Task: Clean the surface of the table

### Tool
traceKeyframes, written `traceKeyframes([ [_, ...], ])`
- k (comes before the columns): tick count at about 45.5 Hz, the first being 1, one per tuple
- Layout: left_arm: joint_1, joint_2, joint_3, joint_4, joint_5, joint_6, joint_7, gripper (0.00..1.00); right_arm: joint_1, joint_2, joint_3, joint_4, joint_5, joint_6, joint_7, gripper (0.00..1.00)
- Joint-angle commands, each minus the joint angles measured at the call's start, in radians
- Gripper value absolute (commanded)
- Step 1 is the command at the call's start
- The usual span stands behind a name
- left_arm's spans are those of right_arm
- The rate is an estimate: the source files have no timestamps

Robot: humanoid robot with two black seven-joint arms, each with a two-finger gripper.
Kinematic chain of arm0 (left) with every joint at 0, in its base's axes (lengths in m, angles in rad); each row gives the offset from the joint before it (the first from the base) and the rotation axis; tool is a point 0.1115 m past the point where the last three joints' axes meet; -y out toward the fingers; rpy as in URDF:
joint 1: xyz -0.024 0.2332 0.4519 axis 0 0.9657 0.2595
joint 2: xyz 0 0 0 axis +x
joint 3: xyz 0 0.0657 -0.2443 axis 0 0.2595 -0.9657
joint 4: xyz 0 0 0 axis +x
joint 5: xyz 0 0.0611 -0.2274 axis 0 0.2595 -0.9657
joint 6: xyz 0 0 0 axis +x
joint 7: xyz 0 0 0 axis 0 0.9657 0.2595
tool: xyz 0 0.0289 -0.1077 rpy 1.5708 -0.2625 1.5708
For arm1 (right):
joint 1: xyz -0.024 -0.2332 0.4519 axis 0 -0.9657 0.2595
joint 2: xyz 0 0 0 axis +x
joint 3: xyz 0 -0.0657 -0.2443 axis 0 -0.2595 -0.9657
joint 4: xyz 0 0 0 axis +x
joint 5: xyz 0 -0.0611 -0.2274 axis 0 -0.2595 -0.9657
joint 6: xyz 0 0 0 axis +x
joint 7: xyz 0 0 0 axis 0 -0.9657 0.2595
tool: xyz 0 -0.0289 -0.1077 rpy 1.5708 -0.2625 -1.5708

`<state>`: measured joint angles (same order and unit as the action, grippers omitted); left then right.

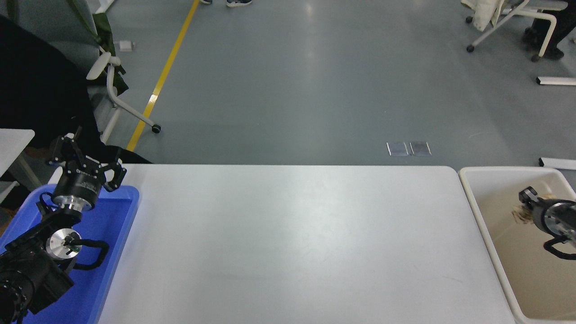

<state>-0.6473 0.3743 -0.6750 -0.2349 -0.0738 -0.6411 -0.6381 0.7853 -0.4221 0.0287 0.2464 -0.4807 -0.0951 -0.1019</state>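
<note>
The table surface point(292, 243) is a wide matte white top with nothing lying on it. My right gripper point(524, 208) comes in from the right edge and hangs inside the beige tub point(469, 193). It is shut on a crumpled beige wad point(520, 216), and the wrist hides most of its fingers. My left gripper point(85, 155) is parked at the lower left over the blue tray point(114, 234), open, with nothing in it.
The blue tray sits against the table's left end and the beige tub against its right end. A person in black point(36, 85) is at the far left beside a rolling chair point(112, 85). A small white table point(13, 137) stands at the left edge.
</note>
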Motion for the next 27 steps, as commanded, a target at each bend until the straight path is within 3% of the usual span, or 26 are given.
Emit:
traceKeyframes([
  [1, 0.000, 0.000, 0.000, 0.000, 0.000, 0.000, 0.000, 1.00, -0.084, 0.187, 0.063, -0.217, 0.002, -0.139, 0.082, 0.00],
  [9, 0.000, 0.000, 0.000, 0.000, 0.000, 0.000, 0.000, 1.00, -0.103, 0.209, 0.063, -0.220, 0.011, -0.196, 0.082, 0.00],
  [27, 0.000, 0.000, 0.000, 0.000, 0.000, 0.000, 0.000, 1.00, -0.127, 0.210, 0.063, -0.220, 0.059, -0.201, 0.097, 0.00],
])
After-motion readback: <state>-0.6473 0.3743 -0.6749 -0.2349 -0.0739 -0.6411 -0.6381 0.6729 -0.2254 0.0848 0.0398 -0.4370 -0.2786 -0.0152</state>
